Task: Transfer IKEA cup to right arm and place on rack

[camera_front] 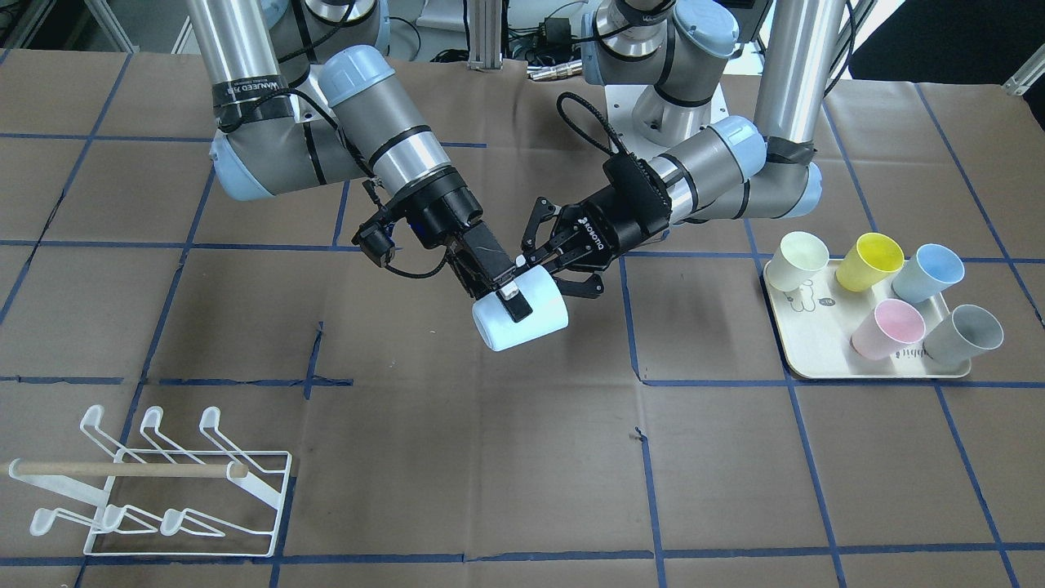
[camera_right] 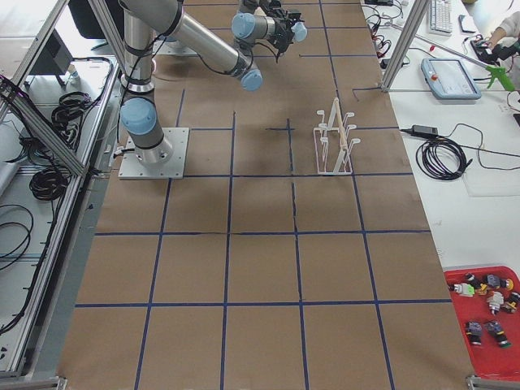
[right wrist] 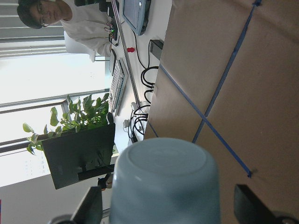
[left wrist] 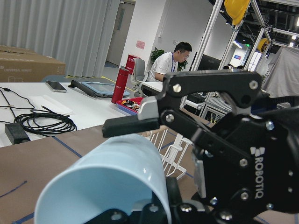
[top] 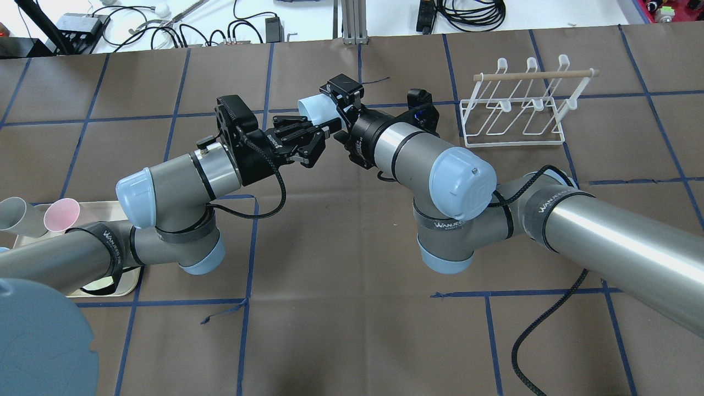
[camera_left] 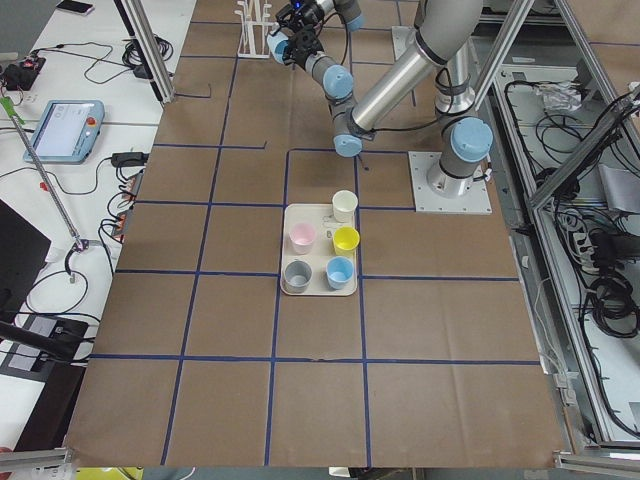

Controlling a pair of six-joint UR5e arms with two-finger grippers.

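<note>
L gripper (camera_front: 553, 274) clamps cup (camera_front: 543, 317) near rim, mid-air; R gripper (right wrist: 168, 198) straddles it, fingers slightly clear, unclosed.

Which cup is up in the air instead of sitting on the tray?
The whitish-blue cup, held sideways in the left gripper over the table's middle. The other five, cream, yellow, blue, pink and grey, all stand on the tray.

free: open table (camera_front: 424, 457) between the raised cup (camera_front: 539, 322) and rack (camera_front: 163, 490) | obstacle: dowel (camera_front: 122, 469) lying across rack | tray (camera_front: 824, 347): opposite end, well apart
</note>
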